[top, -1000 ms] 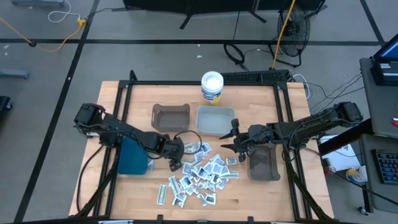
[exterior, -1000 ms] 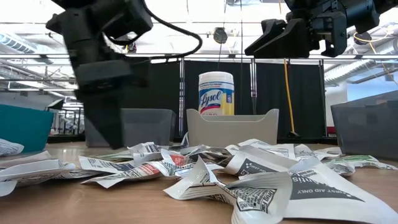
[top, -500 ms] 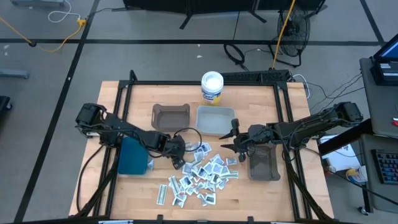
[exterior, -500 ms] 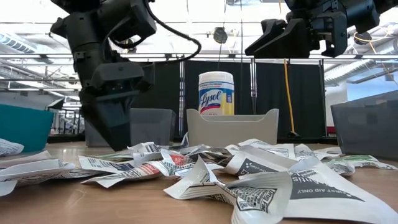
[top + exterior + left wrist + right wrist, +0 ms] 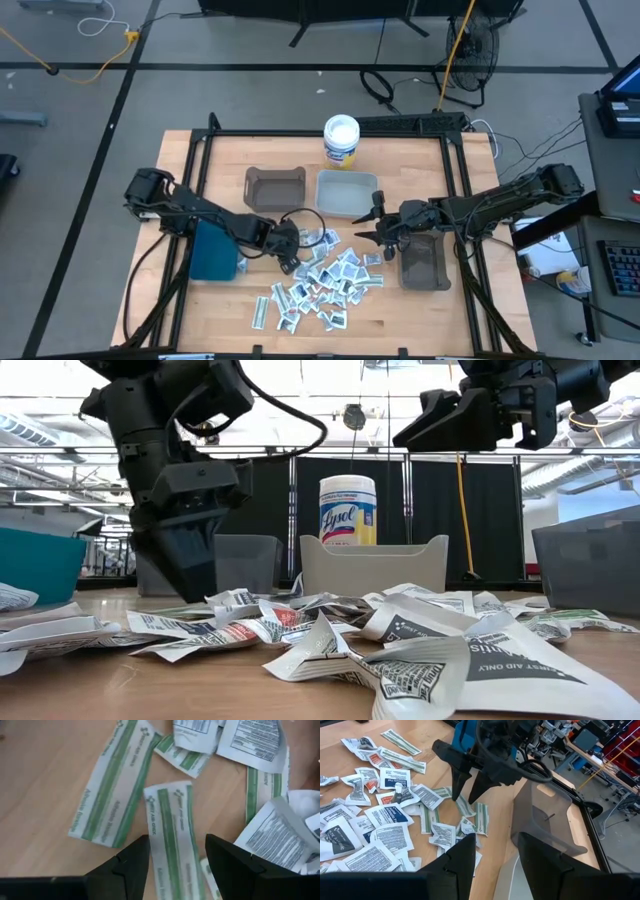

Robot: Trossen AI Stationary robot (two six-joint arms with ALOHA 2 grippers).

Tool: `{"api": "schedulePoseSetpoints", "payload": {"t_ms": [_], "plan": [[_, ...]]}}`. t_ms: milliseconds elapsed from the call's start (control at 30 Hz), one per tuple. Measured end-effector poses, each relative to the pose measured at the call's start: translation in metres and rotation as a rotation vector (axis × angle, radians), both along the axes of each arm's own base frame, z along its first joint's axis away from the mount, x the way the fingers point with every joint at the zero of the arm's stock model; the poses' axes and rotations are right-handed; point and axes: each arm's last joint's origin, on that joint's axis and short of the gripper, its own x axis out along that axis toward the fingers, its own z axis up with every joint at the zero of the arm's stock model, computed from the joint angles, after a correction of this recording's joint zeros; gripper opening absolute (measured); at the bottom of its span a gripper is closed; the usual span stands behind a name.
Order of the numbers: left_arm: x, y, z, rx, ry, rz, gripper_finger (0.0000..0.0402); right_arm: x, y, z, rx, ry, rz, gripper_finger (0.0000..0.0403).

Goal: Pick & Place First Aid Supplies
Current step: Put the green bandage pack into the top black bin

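Observation:
The first aid supplies (image 5: pixel 325 275) lie as a loose pile of small white packets and green-printed strips on the wooden table (image 5: pixel 400 320), and fill the foreground of the low view (image 5: pixel 350 630). My left gripper (image 5: pixel 177 865) points steeply down at the pile's left edge (image 5: pixel 290 260), open. Its fingers stand on either side of one green-striped strip (image 5: pixel 170 820), also seen from the right wrist (image 5: pixel 465 806). I see no touch. My right gripper (image 5: pixel 368 222) hangs open and empty, high above the pile's right side (image 5: pixel 440 425).
A teal bin (image 5: pixel 212 250) stands left of the pile, a dark grey bin (image 5: pixel 274 188) and a pale bin (image 5: pixel 347 192) behind it, and a grey bin (image 5: pixel 422 262) at its right. A white round tub (image 5: pixel 341 140) stands at the far edge. A second green strip (image 5: pixel 107 795) lies beside the first.
My left gripper has rolled about the line it points along while staying over the pile's left edge. The packets have not moved.

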Motion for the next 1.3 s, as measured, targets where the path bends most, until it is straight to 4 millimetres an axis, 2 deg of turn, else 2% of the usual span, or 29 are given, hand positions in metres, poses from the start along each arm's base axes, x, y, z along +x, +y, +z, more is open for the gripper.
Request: {"api": "schedulePoseSetpoints", "payload": {"t_ms": [100, 300, 400, 500, 767, 900, 1300], "plan": [[0.006, -0.003, 0.013, -0.019, 0.052, -0.037, 0.0198, 0.0, 0.0, 0.0, -0.003, 0.0, 0.001, 0.0141], [0.021, 0.003, 0.053, 0.05, 0.105, -0.083, 0.0198, 0.0, 0.0, 0.0, -0.008, -0.001, 0.003, 0.0141], [0.025, 0.004, 0.061, 0.049, 0.092, -0.099, 0.0198, 0.0, 0.0, 0.0, -0.004, 0.003, 0.001, 0.0141], [0.024, 0.004, 0.059, 0.04, 0.11, -0.141, 0.0198, 0.0, 0.0, -0.001, -0.004, 0.007, 0.001, 0.0141], [0.031, -0.013, 0.034, 0.055, 0.192, -0.373, 0.0198, 0.0, 0.0, 0.0, -0.018, 0.001, 0.007, 0.0141], [0.03, -0.02, 0.033, 0.101, 0.255, -0.471, 0.0198, 0.0, 0.0, 0.0, -0.019, 0.002, 0.007, 0.0141], [0.031, -0.027, 0.027, 0.167, 0.257, -0.564, 0.0198, -0.001, 0.0, -0.003, -0.001, 0.033, -0.002, 0.0141]]}}
